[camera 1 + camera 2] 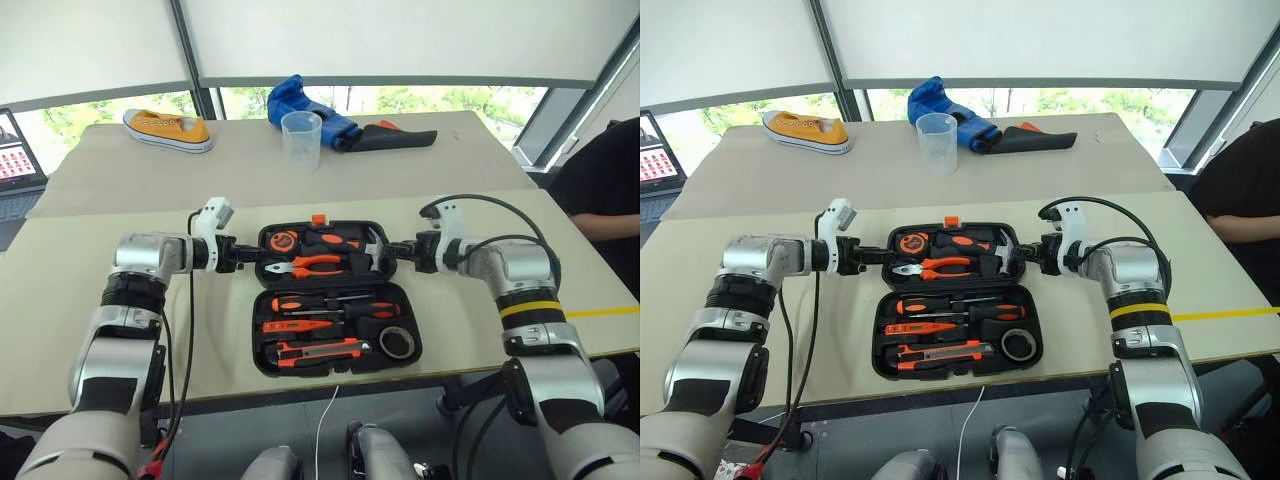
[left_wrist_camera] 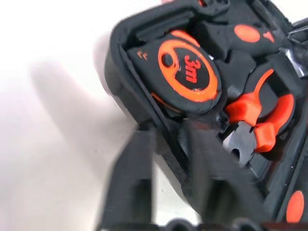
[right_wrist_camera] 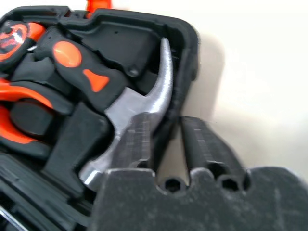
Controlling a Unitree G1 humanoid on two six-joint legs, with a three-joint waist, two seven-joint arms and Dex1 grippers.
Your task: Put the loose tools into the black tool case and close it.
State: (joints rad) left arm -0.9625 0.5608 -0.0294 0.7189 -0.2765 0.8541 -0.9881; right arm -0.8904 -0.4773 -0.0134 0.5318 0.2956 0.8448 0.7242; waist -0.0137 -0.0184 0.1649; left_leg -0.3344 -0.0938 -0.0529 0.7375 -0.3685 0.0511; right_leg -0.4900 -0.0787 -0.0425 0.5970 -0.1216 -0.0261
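The black tool case (image 1: 262,300) lies open on the near table, its orange latch (image 1: 318,219) at the far edge. The near half holds two long screwdrivers (image 1: 320,303), a slim orange tester (image 1: 297,325), the utility knife (image 1: 318,349) and the tape ring (image 1: 397,342). The far half holds a tape measure (image 2: 190,72), pliers (image 1: 315,264) and a hammer (image 3: 144,103). My left gripper (image 1: 252,255) is shut on the far half's left rim, one finger inside the wall and one outside. At the right rim, my right gripper (image 1: 385,252) clasps the wall the same way.
On the far table stand a clear plastic cup (image 1: 301,140), a yellow shoe (image 1: 168,129) and a blue glove (image 1: 300,105) on a black cloth (image 1: 395,137). A laptop (image 1: 15,150) sits at far left. A person (image 1: 600,180) is at the right. The case lies close to the table's front edge.
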